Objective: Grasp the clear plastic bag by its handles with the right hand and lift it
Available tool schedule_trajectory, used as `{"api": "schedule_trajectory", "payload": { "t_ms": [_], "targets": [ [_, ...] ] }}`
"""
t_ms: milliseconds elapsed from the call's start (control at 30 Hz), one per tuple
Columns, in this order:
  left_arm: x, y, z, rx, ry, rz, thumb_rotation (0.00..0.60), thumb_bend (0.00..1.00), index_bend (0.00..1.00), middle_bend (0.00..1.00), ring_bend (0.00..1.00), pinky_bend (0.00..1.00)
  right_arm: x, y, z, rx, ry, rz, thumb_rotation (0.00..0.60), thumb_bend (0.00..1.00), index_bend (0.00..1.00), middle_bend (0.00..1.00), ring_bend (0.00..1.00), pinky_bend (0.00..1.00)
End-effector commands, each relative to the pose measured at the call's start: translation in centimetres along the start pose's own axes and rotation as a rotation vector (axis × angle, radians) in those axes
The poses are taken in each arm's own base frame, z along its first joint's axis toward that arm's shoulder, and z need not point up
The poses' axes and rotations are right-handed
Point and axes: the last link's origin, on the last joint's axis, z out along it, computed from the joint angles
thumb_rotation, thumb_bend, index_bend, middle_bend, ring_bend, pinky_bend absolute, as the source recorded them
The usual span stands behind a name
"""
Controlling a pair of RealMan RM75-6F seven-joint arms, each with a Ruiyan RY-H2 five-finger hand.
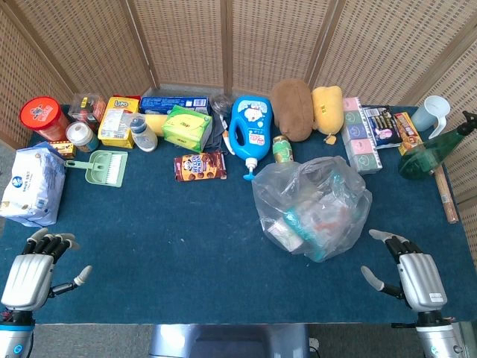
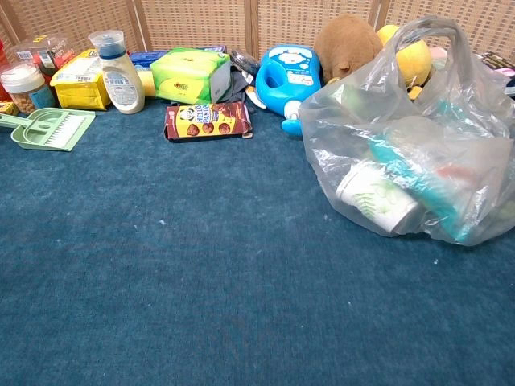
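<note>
I see the clear plastic bag (image 1: pixel 313 205) sitting on the blue table (image 1: pixel 171 246), toward the right side and a little nearer to the front edge than the row of goods at the back. The bag is full and puffed; inside I can make out a white cup with green print (image 2: pixel 378 197) and some teal packaging, but the rest is too blurred to name. In the chest view one handle loop (image 2: pixel 451 36) stands up at the top of the bag.

My right hand (image 1: pixel 410 272) is held up over the front right corner of the table, near the bag but apart from it. Its fingers are spread and it holds nothing. My left hand (image 1: pixel 37 268) is at the front left corner, fingers slightly curled but apart, also with nothing in it.

Along the back edge stand a blue detergent bottle (image 1: pixel 250 130), a brown plush toy (image 1: pixel 292 108), a green tissue pack (image 1: pixel 186 127) and a cookie box (image 1: pixel 200 165). A green dustpan (image 1: pixel 104 165) lies toward the left edge.
</note>
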Motion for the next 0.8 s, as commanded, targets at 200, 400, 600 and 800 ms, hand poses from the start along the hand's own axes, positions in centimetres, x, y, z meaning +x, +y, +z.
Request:
{"api": "schedule_trajectory", "payload": {
  "t_ms": [200,400,600,800],
  "targets": [
    [0.0,-0.1,0.0,0.000,-0.002,0.001,0.000,0.21,0.39,0.32,0.27,0.13,-0.1,0.0,0.0,-0.002,-0.003,0.004,0.054,0.32,0.22,0.30,0.29,0.31],
    [0.2,-0.1,-0.2,-0.001,0.010,0.001,0.000,0.21,0.39,0.32,0.27,0.13,-0.1,0.0,-0.1,0.002,-0.003,0.021,0.051,0.32,0.22,0.30,0.29,0.31],
    [0.3,0.0,0.0,-0.008,0.010,0.001,0.000,0.21,0.39,0.32,0.27,0.13,-0.1,-0.2,0.3,0.014,-0.002,0.042,0.055,0.32,0.22,0.30,0.29,0.31],
    [0.2,0.4,0.3,-0.020,0.004,-0.001,0.000,0.21,0.39,0.32,0.27,0.13,-0.5,-1.2,1.5,0.039,-0.046,0.154,0.054,0.32,0.18,0.25,0.26,0.31]
  ]
}}
